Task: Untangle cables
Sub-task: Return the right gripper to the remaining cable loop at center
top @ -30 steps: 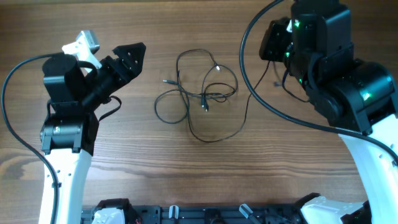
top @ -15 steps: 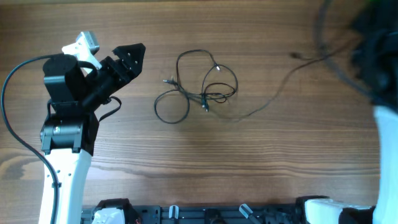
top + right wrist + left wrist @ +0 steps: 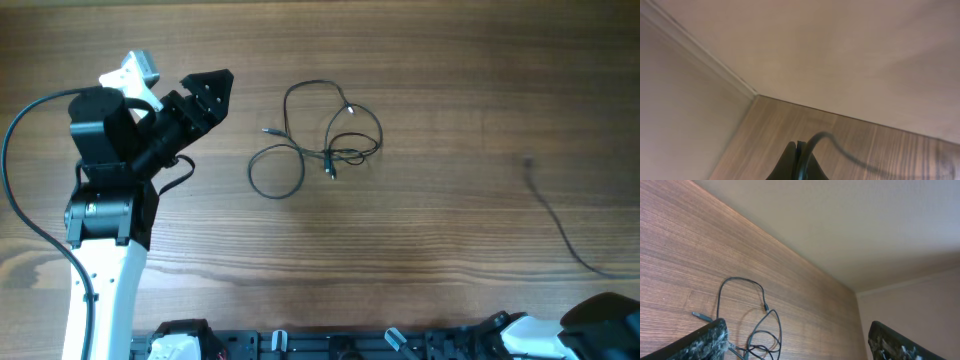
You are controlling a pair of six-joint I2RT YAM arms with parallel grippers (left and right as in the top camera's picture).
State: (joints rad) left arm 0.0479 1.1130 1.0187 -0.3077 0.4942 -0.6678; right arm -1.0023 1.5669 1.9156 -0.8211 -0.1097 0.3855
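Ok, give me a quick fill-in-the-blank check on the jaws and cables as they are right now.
The left arm has its jaws ____. The right arm has its jaws ____ on one cable. That cable runs off to the ____ of the tangle of cables.

Missing words: open; shut; right

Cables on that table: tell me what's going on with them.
Two robot arms are working on a tangle of thin black cables. The right tool is shut on one cable, which trails alone across the right side of the table, apart from the rest. The other cables lie in loose loops, knotted together, at the middle. The left tool is open, holds nothing, and hovers to the left of them.
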